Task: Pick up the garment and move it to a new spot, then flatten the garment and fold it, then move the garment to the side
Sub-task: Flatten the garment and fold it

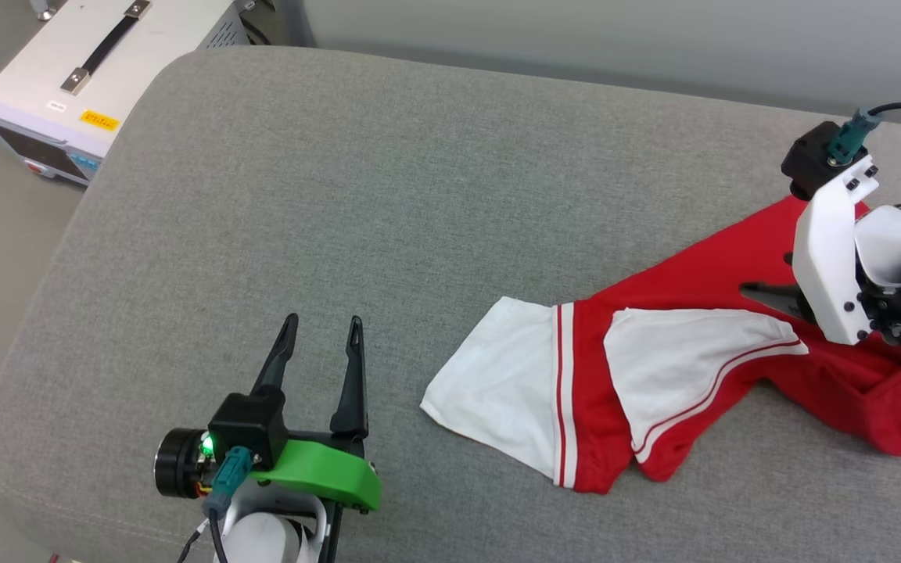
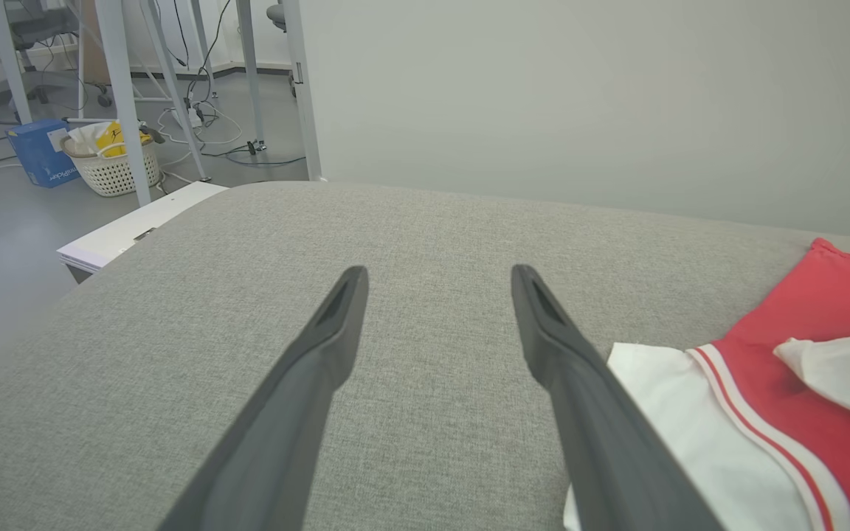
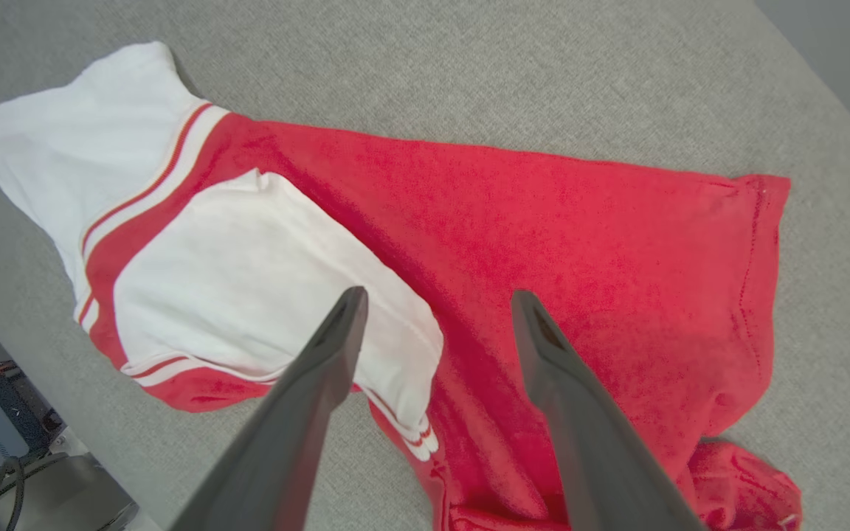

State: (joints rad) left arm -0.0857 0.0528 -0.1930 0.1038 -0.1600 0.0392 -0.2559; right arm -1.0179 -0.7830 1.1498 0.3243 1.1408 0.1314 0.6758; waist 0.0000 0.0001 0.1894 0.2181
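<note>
Our garment (image 1: 693, 285) lies rumpled on the worktop (image 1: 341, 195). Our right hand (image 3: 437, 295) hangs released just above it, left hand (image 1: 323, 320) released too, beside its white sleeve. Flattening's up, we reckon: grab hems, spread.

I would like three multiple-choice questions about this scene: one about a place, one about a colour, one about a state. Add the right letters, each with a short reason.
1. Where does the garment lie?
A. on the grey cushion, to the right of the left gripper
B. held in the left gripper
C. hanging in the air

2. What colour are its sleeves?
A. black
B. white
C. green

3. How is the right gripper?
A. shut on the garment
B. shut on nothing
C. open

Key:
1 A: the head view shows it on the cushion, right of the left gripper.
2 B: both sleeves are white with red stripes.
3 C: its jaws stand apart over the garment, holding nothing.
</note>
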